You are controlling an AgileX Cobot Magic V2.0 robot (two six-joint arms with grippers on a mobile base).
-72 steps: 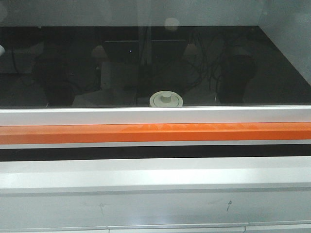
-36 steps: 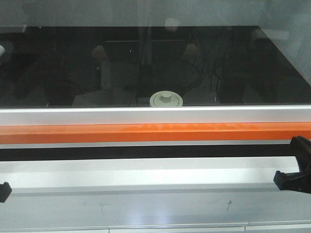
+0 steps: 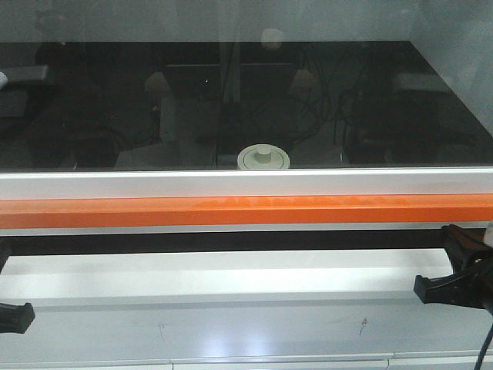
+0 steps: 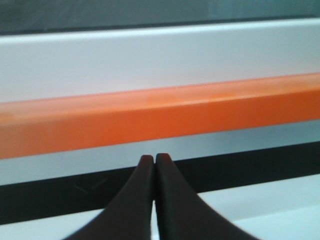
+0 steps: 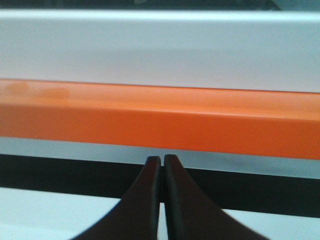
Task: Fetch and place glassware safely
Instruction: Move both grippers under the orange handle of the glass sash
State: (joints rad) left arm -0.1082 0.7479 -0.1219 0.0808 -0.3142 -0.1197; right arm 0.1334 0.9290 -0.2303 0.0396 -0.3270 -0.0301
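Exterior front-facing view. The small clear glass jar with a wide cream-white round lid and central knob (image 3: 263,158) stands on the glossy black worktop (image 3: 115,100), on the far side of the long orange bar (image 3: 231,210) and about level with the middle of the bar's length. Only the lid and knob show plainly; the glass body is largely hidden behind the white rail (image 3: 154,183) that runs along the far edge of the orange bar, between the bar and the jar. The jar stands upright, apart from both arms, and nothing touches it. The worktop surface mirrors cables and dark shapes.

On the near side of the orange bar lie a narrow black strip (image 3: 231,240) and then a pale grey ledge (image 3: 231,274). Black parts of the right arm (image 3: 461,270) show over this ledge at the right end of the bar. A smaller black part of the left arm (image 3: 14,316) shows at the left end.

Left wrist-mounted view. The left tool (image 4: 153,157) points at the orange bar from its near side. Its two dark fingers are pressed together at the tips and grip nothing.

Right wrist-mounted view. The right tool (image 5: 162,159) likewise faces the orange bar from the near side. Its fingers meet with only a hairline seam between them and hold nothing.
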